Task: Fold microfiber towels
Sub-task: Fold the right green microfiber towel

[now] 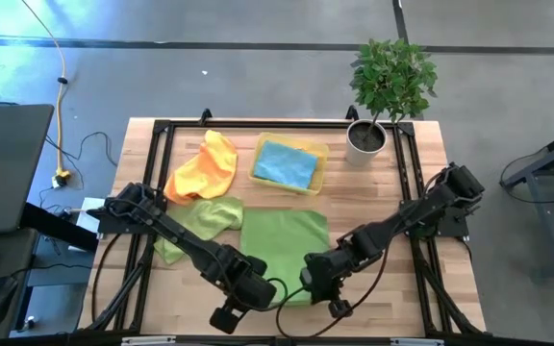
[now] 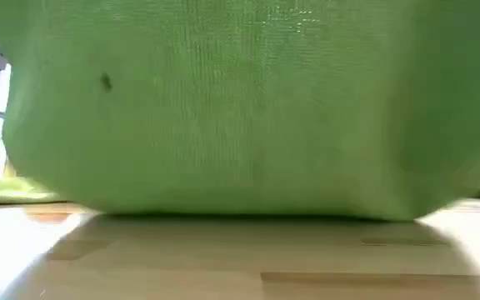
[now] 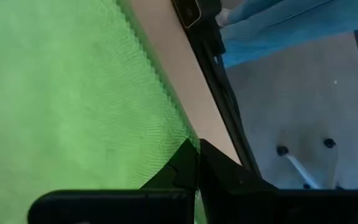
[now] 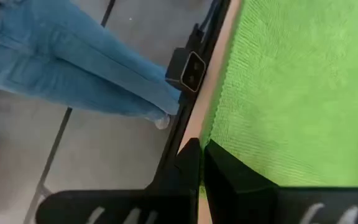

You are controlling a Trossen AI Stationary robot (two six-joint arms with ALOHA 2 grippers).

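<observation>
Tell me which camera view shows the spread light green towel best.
The high view: it shows most of the spread light green towel, both arms at its near edge. The low view shows only its hanging part filling the picture; each wrist view shows one corner pinched in shut fingers.

Green cloth fills the low view; both grippers' tips sit under their own arms from above.

In the low view the flat green towel (image 2: 248, 108) hangs blurred right before the lens, blocking nearly all the room behind and running past the top edge. From above, its near edge (image 1: 291, 288) is covered by the left gripper (image 1: 261, 290) and right gripper (image 1: 317, 279), so the pinch is hidden there. The second green towel (image 1: 200, 223) lies partly under the left arm. In the right wrist view a person's legs (image 4: 73, 62) are cut off by the frame, probably standing.
</observation>
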